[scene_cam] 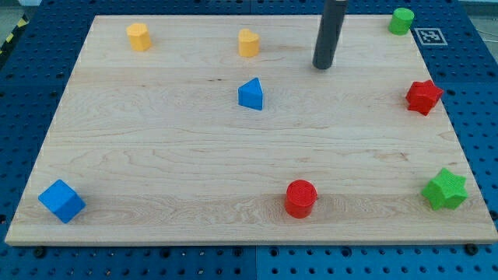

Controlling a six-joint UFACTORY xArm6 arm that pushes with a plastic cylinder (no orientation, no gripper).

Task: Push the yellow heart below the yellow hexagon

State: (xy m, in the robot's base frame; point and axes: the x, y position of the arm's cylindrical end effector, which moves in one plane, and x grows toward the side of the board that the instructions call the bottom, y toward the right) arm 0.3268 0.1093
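Note:
The yellow hexagon [138, 36] sits near the view's top left of the wooden board [156, 155]. The yellow heart [248, 43] sits at the top centre, well to the right of the hexagon. My tip [323, 66] is to the right of the heart and slightly lower, apart from it by a clear gap. It touches no block.
A blue triangle [251, 94] lies below the heart. A green cylinder [401, 21] is at the top right, a red star [423, 96] at the right edge, a green star [446, 190] at the bottom right, a red cylinder [300, 198] at the bottom centre, a blue cube [61, 201] at the bottom left.

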